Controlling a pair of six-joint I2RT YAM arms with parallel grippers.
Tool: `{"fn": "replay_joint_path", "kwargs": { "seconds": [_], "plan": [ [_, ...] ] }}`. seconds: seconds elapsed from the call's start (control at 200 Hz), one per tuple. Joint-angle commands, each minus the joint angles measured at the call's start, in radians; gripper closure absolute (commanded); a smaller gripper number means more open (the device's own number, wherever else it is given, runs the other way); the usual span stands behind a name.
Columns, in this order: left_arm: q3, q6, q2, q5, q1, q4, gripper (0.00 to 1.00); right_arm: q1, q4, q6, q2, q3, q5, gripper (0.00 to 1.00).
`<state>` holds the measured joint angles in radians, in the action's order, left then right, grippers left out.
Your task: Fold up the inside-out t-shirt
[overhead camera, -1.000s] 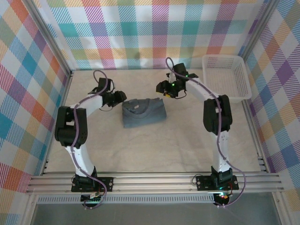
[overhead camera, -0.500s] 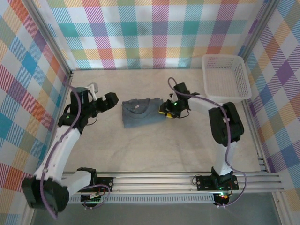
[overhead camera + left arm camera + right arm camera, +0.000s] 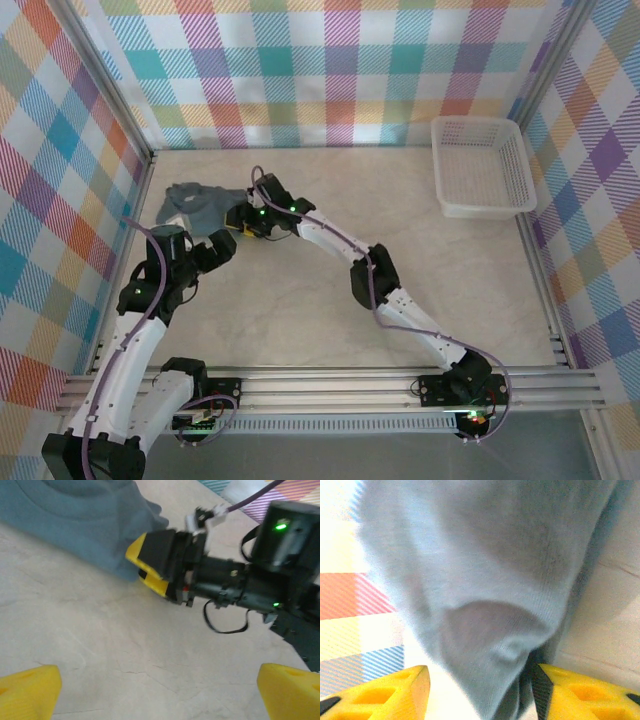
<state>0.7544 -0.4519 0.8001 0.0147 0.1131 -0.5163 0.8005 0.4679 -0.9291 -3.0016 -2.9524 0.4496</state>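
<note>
The inside-out t-shirt (image 3: pixel 190 203) lies bunched ahead of the right gripper (image 3: pixel 480 695), a fold between its jaws; pinched or not, I cannot tell. The left gripper (image 3: pixel 160 690) gapes empty close behind; a lone tug could crumple it.

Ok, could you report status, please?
Left tool open, empty. Right tool at t-shirt edge, fabric between jaws, grip unclear. T-shirt bunched far left. Basket far right, no obstruction.
</note>
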Motion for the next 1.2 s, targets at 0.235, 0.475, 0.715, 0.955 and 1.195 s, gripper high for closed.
{"fn": "replay_joint_path", "kwargs": {
  "seconds": [0.235, 0.475, 0.715, 0.955, 1.195],
  "plan": [
    [-0.023, -0.156, 0.3, 0.064, -0.141, 0.359, 0.0, -0.122, -0.056, 0.29, 0.831, 0.953, 0.064, 0.2],
    [0.196, -0.195, 0.78, 0.046, -0.219, 0.455, 0.11, -0.178, 0.0, 0.373, 1.208, 1.314, -0.01, 0.16],
    [0.479, -0.142, 1.105, 0.061, -0.268, 0.401, 0.39, -0.238, 0.061, 0.332, 1.396, 1.471, -0.016, 0.16],
    [0.867, -0.049, 1.387, 0.025, -0.282, 0.188, 0.42, -0.281, 0.098, 0.318, 1.429, 1.467, -0.001, 0.16],
    [1.295, -0.045, 1.654, 0.028, -0.292, 0.057, 0.41, -0.32, 0.165, 0.322, 1.427, 1.429, 0.015, 0.16]
  ]
}}
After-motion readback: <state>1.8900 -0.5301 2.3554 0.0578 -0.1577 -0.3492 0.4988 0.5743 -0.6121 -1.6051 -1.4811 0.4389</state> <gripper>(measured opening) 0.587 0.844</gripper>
